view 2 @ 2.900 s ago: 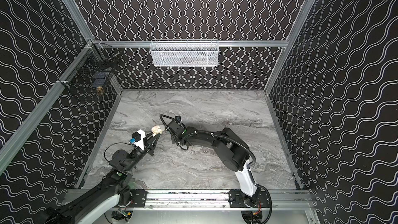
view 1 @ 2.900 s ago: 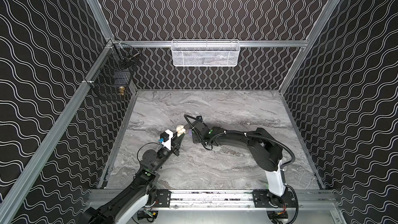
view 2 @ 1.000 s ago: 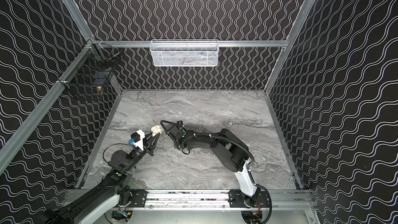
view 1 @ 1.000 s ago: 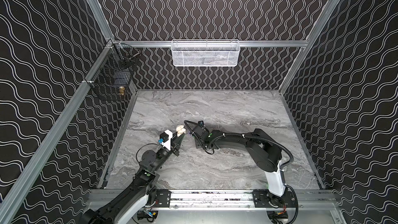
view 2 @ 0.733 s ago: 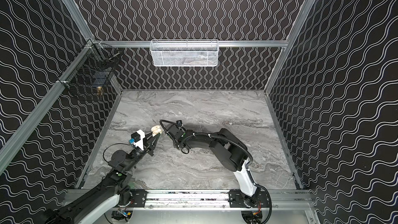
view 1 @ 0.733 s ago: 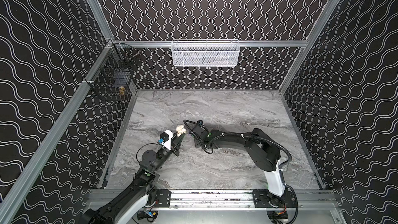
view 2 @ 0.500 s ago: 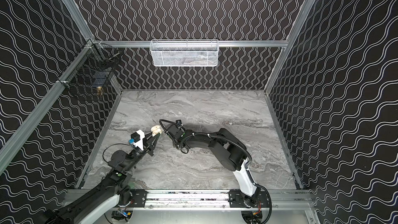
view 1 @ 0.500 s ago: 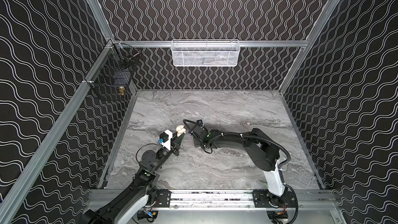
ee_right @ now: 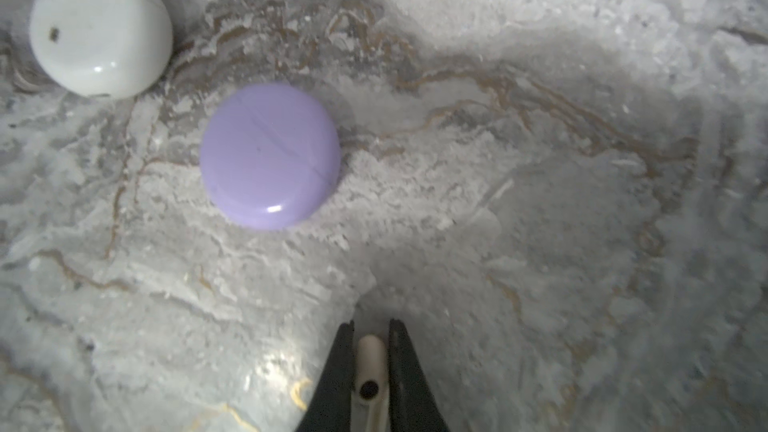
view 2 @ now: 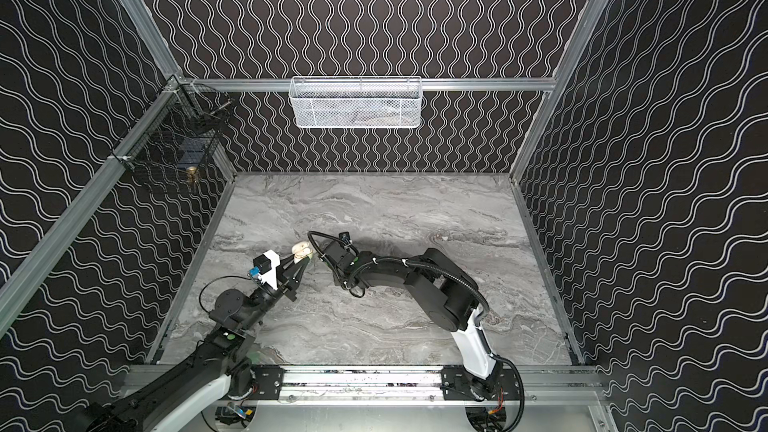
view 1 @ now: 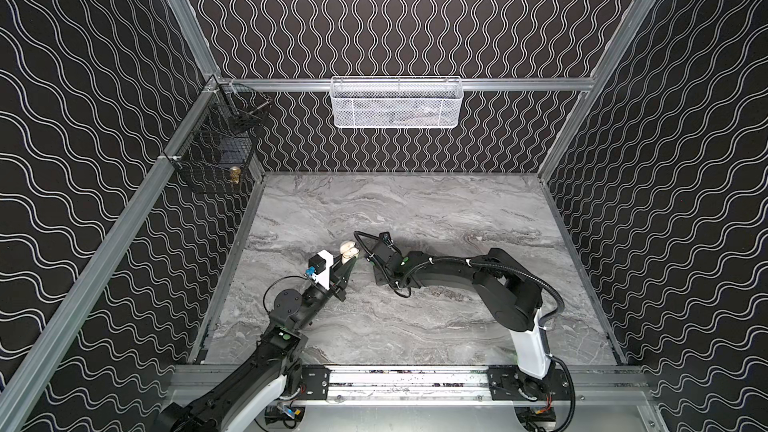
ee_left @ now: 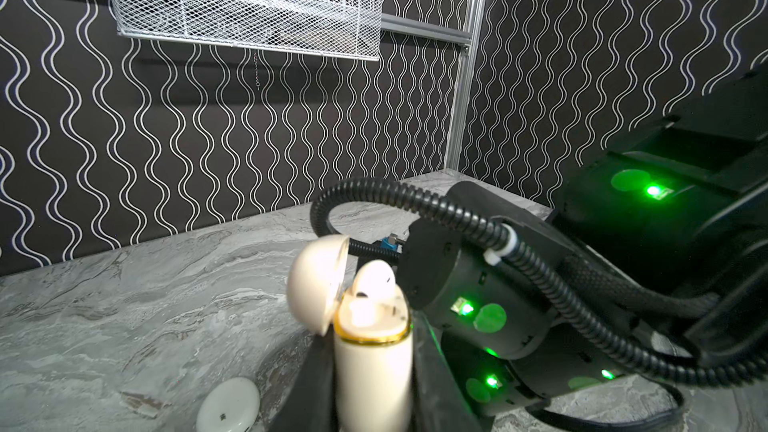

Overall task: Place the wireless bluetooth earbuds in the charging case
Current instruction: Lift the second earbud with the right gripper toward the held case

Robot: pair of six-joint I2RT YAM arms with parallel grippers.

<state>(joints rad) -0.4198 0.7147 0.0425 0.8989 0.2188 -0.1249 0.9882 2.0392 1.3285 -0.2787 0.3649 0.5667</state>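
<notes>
**A:** Where is the charging case?

**B:** Just left of centre in both top views. The left gripper (view 1: 345,264) is clamped on the cream charging case (ee_left: 374,371) and holds it upright above the marble table (view 1: 436,209). Its domed lid (ee_left: 318,280) is hinged open to one side, above a gold rim.

**A:** Anything in it?

**B:** One cream earbud (ee_left: 372,282) sits in the mouth, with its rounded head poking out.

**A:** And the right gripper?

**B:** In the top views its wrist lies immediately right of the case and hides the jaws. The right wrist view shows the right gripper (ee_right: 371,326) closed tight on a second cream earbud (ee_right: 369,361), with a black finger on each side of the stem. I cannot tell whether the earbud is touching the table.

**A:** What else is down there?

**B:** A closed lilac case (ee_right: 270,155) lies flat on the marble. A closed white case (ee_right: 99,29) lies near it, and the two do not touch.
</notes>
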